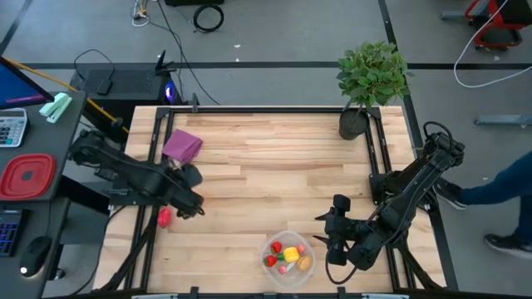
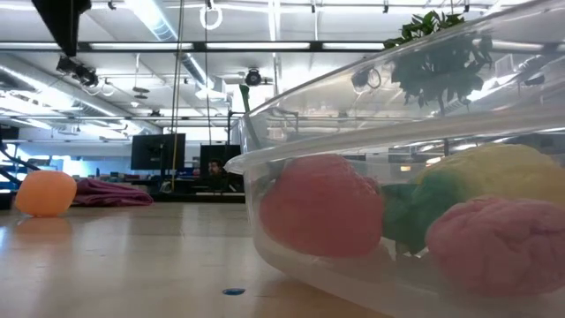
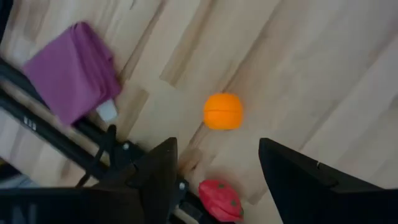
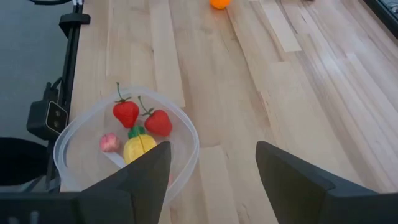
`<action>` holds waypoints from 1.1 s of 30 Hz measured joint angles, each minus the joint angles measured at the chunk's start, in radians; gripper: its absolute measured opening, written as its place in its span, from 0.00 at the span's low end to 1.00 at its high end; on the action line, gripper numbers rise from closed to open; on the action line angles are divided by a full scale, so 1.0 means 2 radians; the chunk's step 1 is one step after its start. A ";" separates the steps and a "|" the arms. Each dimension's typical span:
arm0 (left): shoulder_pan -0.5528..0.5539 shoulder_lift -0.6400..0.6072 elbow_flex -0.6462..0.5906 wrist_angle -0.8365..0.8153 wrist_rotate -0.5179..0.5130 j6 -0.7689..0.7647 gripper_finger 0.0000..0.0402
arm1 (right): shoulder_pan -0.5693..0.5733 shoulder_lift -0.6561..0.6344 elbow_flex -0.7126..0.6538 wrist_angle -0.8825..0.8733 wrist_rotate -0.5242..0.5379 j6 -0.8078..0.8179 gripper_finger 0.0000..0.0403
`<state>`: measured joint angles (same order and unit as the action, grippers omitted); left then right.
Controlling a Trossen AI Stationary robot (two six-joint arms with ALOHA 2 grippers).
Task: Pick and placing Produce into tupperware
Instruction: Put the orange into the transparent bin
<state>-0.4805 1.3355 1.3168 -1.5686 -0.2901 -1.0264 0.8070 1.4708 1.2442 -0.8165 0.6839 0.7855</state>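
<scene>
The round clear tupperware [image 1: 288,261] stands at the table's near edge and holds several produce pieces: two red strawberries [image 4: 126,113], a yellow piece [image 4: 139,148] and a pink one [image 4: 109,142]. An orange fruit [image 3: 222,111] and a red piece [image 3: 219,198] lie on the wood below my left gripper [image 3: 217,149], which hovers open above them on the table's left side [image 1: 191,202]. In the high view the arm hides the orange fruit; the red piece [image 1: 164,218] shows beside it. My right gripper [image 4: 213,152] is open, just right of the tub [image 1: 337,237].
A folded purple cloth [image 1: 182,146] lies far-left of the left gripper. A potted plant [image 1: 370,79] stands at the far right corner. A red lidded container [image 1: 27,176] sits off the table to the left. Bare wood spans the table's middle.
</scene>
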 joint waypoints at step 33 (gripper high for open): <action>-0.010 -0.072 -0.221 0.235 0.020 -0.221 0.54 | -0.001 0.000 0.000 0.001 0.000 0.002 0.61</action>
<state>-0.5011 1.1912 0.8757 -1.0985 -0.2503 -1.4686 0.8051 1.4708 1.2442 -0.8154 0.6846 0.7895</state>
